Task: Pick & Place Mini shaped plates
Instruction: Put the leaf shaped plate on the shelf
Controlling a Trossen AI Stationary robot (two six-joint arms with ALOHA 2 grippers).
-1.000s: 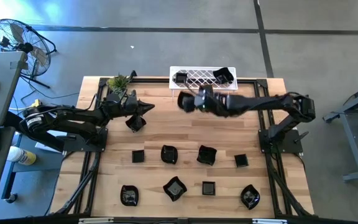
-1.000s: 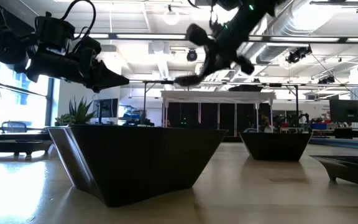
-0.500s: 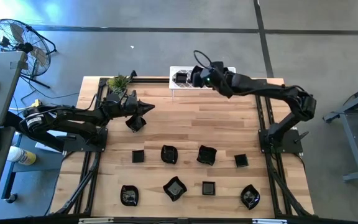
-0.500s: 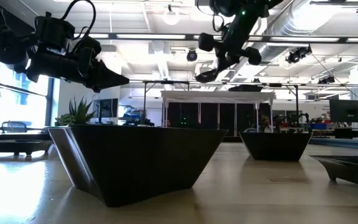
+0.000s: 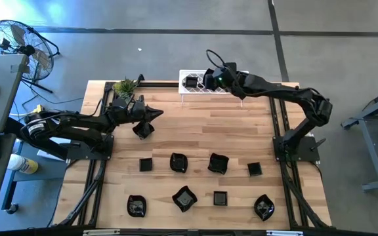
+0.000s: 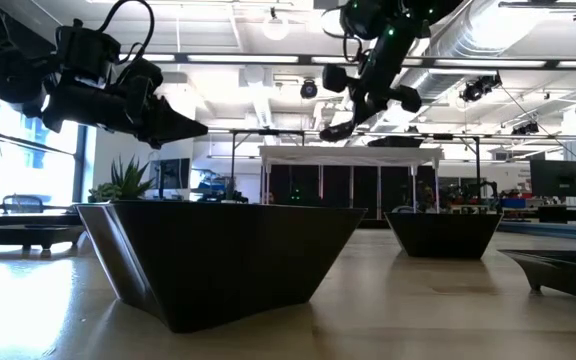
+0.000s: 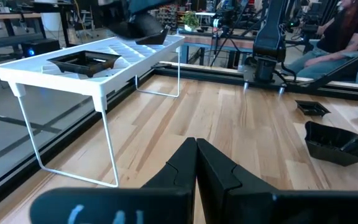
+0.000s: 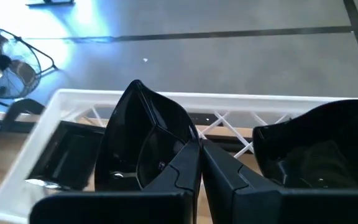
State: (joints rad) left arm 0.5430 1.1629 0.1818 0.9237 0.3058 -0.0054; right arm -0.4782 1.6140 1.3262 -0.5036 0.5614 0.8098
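R claw (image 8: 199, 155) clamped on leaf plate (image 8: 143, 140) over rack (image 8: 229, 102); L claw (image 7: 196, 163) closed, empty.

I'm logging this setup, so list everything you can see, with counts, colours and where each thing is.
plates: eight, black, in two rows on the table's near half
rack plates: two, black, lying on the rack
held plate: one, black, above the rack
rack: one, white, table's far edge
plant: one, green, far left corner
table: one, light wood
fan: one, dark, on the floor beyond the left side
left gripper: shut, empty, above the table's left
right gripper: shut on the held plate, over the rack
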